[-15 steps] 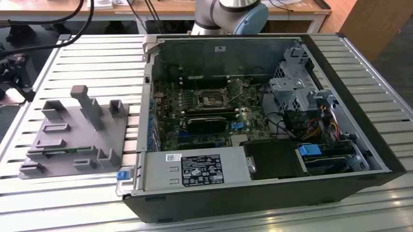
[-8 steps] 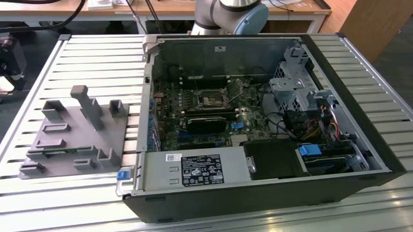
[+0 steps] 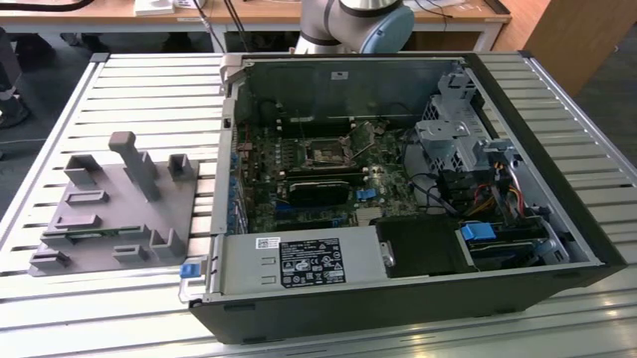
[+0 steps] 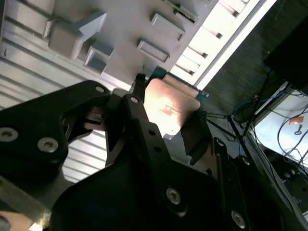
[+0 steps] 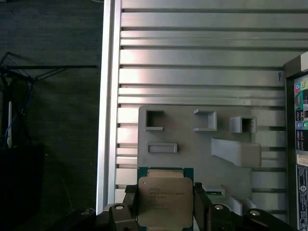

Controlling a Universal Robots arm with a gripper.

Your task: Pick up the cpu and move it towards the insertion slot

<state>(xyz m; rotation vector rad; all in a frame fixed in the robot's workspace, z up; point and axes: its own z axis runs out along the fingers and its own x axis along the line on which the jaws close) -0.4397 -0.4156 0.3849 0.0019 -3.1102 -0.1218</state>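
Observation:
The cpu (image 5: 165,201), a flat square chip with a pale metal top and a green rim, sits between my black fingers (image 5: 201,208). My gripper (image 5: 166,208) is shut on the cpu, one finger against each of two opposite edges. In the second wrist view the cpu (image 4: 168,108) shines between the fingers of the gripper (image 4: 166,114), high above the table. The insertion slot (image 3: 327,153) is the square dark socket with a metal frame on the motherboard inside the open computer case (image 3: 557,149).
The grey fixture block (image 3: 110,216) with upright posts and pockets lies on the slatted metal table (image 3: 149,89), at the exterior view's left of the case. The case's labelled power supply (image 3: 298,262) is near its front. The table edge (image 5: 108,120) borders dark floor.

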